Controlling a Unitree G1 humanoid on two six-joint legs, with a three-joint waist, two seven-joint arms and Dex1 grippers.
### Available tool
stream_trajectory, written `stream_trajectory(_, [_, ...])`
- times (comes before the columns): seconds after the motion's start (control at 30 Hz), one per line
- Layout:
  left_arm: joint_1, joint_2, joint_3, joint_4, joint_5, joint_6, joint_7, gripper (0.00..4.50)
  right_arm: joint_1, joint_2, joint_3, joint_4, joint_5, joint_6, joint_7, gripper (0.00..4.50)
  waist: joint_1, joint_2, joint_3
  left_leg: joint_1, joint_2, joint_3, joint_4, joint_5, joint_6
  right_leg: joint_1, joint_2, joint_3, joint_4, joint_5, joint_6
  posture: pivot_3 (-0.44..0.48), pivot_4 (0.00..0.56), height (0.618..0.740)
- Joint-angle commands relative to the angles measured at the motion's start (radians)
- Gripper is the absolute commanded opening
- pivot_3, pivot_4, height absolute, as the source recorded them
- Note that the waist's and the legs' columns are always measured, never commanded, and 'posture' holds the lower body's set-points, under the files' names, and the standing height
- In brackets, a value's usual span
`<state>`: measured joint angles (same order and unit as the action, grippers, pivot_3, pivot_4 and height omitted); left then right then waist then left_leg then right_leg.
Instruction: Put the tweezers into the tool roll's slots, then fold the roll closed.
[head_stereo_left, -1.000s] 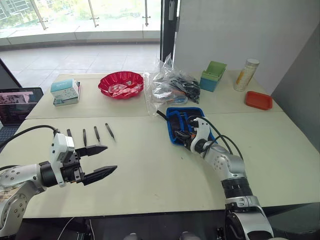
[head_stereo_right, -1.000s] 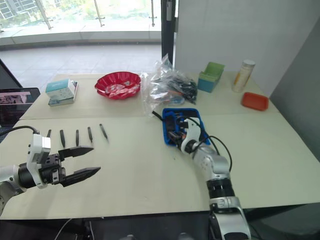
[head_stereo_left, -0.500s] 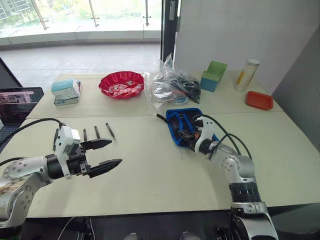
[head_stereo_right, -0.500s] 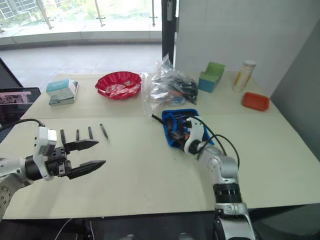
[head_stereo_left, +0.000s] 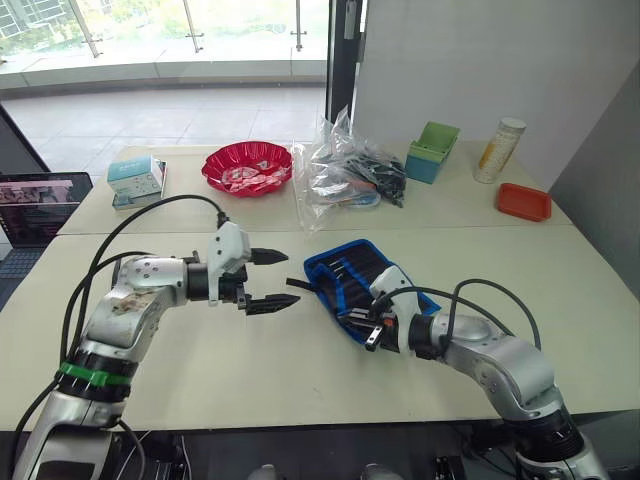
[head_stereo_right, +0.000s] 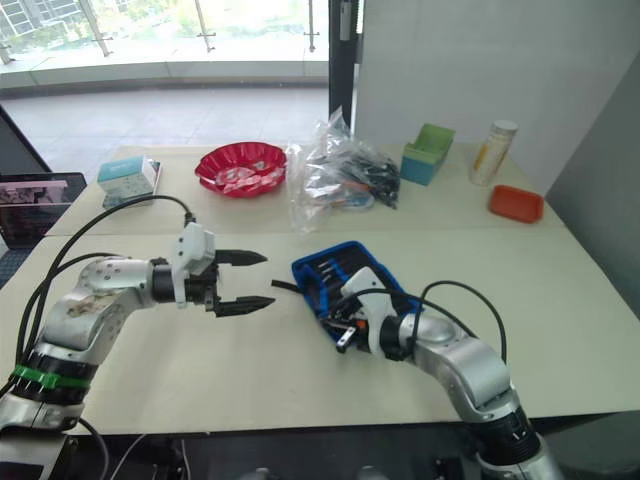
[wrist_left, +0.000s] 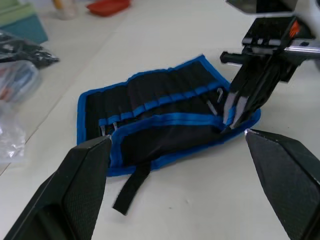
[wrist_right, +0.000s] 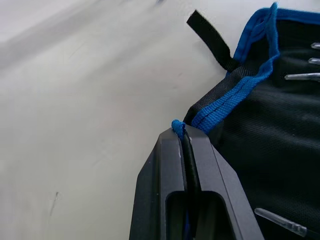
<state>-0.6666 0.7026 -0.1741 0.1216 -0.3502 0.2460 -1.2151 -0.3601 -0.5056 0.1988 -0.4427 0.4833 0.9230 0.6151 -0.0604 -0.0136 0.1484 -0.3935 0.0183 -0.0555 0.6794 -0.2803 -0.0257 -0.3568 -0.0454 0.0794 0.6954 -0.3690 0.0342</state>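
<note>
1. Head views: the tool roll (head_stereo_left: 352, 283) is seen lying on the counter (head_stereo_left: 300, 370), soft and light by the look; the blue edging is judged the surest hold.
2. Left wrist view: the left gripper (wrist_left: 180, 170) is held spread before the roll; tweezers (wrist_left: 212, 106) are glimpsed in slots, their count unclear.
3. Right wrist view: the right gripper (wrist_right: 187, 142) is pressed together, pinching the roll's corner.

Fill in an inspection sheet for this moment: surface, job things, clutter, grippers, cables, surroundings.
Surface: cream table.
Job's things: tool roll lies partly folded, tweezers in its slots, strap trailing on the table.
Clutter: red bowl, clear bag of tools, green box, bottle, red tray, small box.
Grippers: left gripper open, beside the roll; right gripper shut on the roll's blue edge.
Cables: black, along both arms.
Surroundings: laptop, windows.
</note>
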Motion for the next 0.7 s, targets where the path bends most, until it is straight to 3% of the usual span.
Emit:
stream_trajectory(0.03, [-0.181,-0.056,-0.096,0.208,0.158,-0.201,-0.077,4.50,0.007,0.009,0.009,-0.053,0.010,-0.001,-0.003,0.02,0.003,0.000,0.000,-0.001,0.000,0.000,0.001,0.000,0.001,0.000,0.000,-0.001,0.000,0.000,0.000,0.000,0.150,0.740])
stream_trajectory(0.17, [-0.350,-0.103,-0.213,0.484,0.367,-0.497,-0.086,4.50,0.024,0.029,0.018,-0.060,-0.002,-0.004,-0.032,0.02,0.009,-0.001,0.000,-0.006,-0.002,-0.003,0.005,0.002,-0.001,-0.001,-0.001,-0.006,-0.001,0.000,0.000,0.000,0.150,0.740])
stream_trajectory(0.47, [-0.555,-0.255,-0.248,0.881,0.492,-0.759,-0.113,4.50,0.045,0.053,0.016,-0.079,-0.010,-0.003,-0.077,0.02,0.015,-0.002,0.001,-0.010,-0.003,-0.007,0.007,0.002,-0.002,-0.001,-0.002,-0.010,-0.002,0.000,0.000,0.000,0.150,0.740])
stream_trajectory(0.5, [-0.562,-0.275,-0.238,0.898,0.481,-0.759,-0.128,3.94,0.044,0.054,0.016,-0.079,-0.010,-0.003,-0.080,0.00,0.015,-0.002,0.001,-0.010,-0.003,-0.007,0.008,0.002,-0.002,-0.001,-0.002,-0.010,-0.001,0.000,0.000,0.000,0.150,0.740])
stream_trajectory(0.7, [-0.590,-0.312,-0.264,0.983,0.569,-0.841,-0.099,2.02,0.051,0.055,0.017,-0.080,-0.013,-0.006,-0.094,0.00,0.013,-0.002,0.001,-0.012,-0.004,-0.009,0.013,0.002,-0.001,-0.001,-0.002,-0.011,0.001,0.000,0.000,0.000,0.150,0.740])
